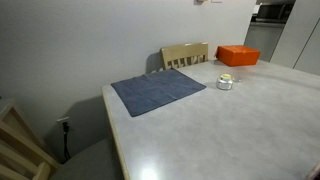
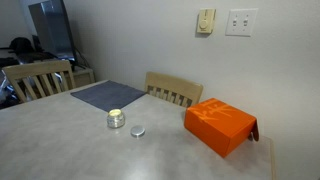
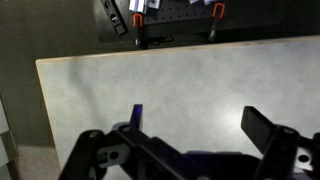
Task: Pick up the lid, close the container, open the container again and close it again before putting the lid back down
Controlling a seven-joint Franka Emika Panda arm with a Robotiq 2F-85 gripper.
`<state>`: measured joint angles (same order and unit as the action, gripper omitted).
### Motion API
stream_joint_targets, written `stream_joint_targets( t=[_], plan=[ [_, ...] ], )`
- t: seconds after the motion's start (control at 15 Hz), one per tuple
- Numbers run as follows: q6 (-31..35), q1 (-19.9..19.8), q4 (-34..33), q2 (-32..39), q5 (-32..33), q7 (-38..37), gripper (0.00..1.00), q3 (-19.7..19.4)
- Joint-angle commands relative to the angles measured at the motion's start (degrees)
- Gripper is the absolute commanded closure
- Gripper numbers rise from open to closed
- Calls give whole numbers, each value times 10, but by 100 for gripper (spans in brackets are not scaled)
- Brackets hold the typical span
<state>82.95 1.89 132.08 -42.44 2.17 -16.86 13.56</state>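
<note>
Your gripper [image 3: 185, 150] has its jaws spread wide with nothing between them, and the wrist view shows bare table [image 3: 150, 90], floor and a black stand with orange clamps, so you will begin the approach without seeing either target there. The container [image 2: 116, 119] stands uncovered near the orange box [image 2: 220, 125], on its blue mat [image 2: 108, 95] side. The lid [image 2: 137, 130] lies flat on the table between the container and the box, much closer to the container. The lid looks like the main trouble. It is thin and flat, so fingers closing too high could slip over it, and fingers too low could scrape the table and skid it toward the box. Nothing anchors the small container, so a passing finger or an off-centre lid could likely tip or shove it.
</note>
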Motion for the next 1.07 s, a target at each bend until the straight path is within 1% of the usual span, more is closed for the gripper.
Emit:
stream_joint_targets(
  t=[0.0,0.27,0.47,0.53,0.73,0.87,1.0],
  plan=[
    [-2,6,-2,2,2,-3,0,-4],
    [43,-2,7,8,12,3,0,-17],
    [84,-13,5,22,24,8,0,-43],
    [60,-1,3,8,19,0,0,-29],
    [63,-2,3,9,19,0,0,-34],
    [115,-5,15,1,38,0,0,-31],
    [182,-11,23,8,56,8,0,-44]
  ],
)
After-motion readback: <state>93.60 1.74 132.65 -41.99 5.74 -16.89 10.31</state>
